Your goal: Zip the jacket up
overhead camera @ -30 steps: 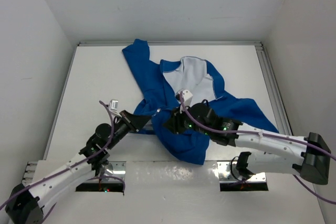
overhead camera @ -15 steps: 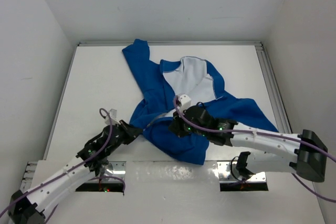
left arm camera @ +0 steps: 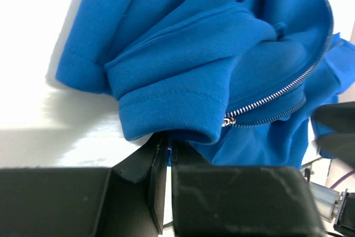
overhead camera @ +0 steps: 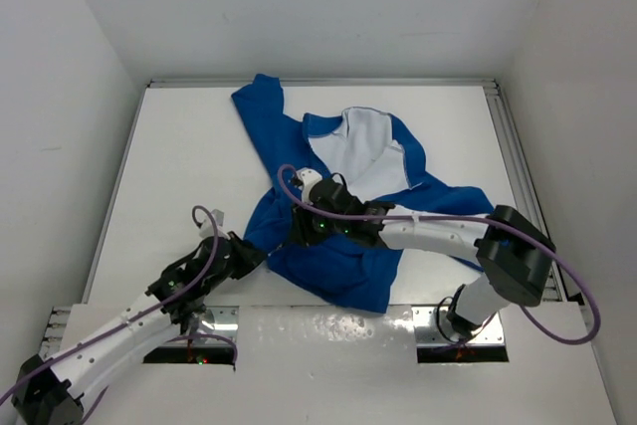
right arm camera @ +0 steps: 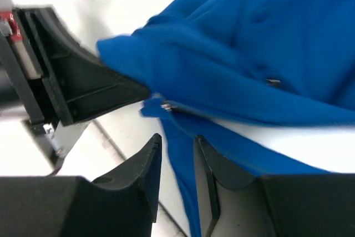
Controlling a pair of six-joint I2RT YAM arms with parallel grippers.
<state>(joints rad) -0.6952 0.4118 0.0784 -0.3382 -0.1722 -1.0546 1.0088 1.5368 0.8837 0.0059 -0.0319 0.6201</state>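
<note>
Soft matt fleece jacket [left arm camera: 183,54], shiny metal zipper [left arm camera: 266,99] teeth.

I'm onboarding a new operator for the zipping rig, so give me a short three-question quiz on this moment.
1. True or false: the jacket is already zipped closed.
2. The left gripper has its jaws: A) wide open; B) shut on the jacket's hem; C) shut on nothing.
3. Fill in: the lining showing at the open front is ____.
Key: 1 false; 2 B; 3 white.
</note>
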